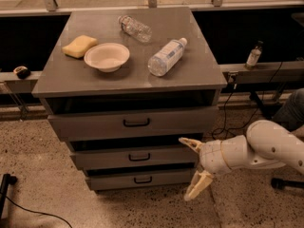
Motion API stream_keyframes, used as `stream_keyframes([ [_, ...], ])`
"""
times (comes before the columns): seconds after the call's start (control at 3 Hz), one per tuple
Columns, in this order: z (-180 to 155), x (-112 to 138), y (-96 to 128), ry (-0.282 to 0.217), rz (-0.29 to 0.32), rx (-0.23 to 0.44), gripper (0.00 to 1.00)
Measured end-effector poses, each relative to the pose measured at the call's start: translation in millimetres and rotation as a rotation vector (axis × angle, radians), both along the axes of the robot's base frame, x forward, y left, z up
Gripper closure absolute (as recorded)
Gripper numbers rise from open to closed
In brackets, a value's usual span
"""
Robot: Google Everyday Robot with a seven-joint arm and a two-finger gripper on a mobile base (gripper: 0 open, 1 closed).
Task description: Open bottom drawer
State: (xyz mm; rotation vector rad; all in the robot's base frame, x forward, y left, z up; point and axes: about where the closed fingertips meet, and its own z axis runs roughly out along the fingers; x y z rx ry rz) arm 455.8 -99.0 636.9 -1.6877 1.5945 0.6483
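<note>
My gripper (191, 167), fingers (197, 186) spread wide, hangs low at the right front corner of the cabinet (199, 76), just beside the bottom drawer (116, 181). On top I see a bowl (107, 56), sponge (79, 46), small bottle (135, 28) and bigger bottle (166, 57).

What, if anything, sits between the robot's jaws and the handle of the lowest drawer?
Nothing visible. The gripper hovers with its jaws open at the right end of the drawer fronts. The bottom drawer has its small handle to the gripper's left, slightly lower, unobstructed.
</note>
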Motion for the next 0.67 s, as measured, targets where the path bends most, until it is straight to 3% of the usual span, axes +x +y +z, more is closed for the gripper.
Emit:
stream_keyframes([
  [0.67, -121, 20, 10, -0.031, -0.099, -0.001, 0.0],
])
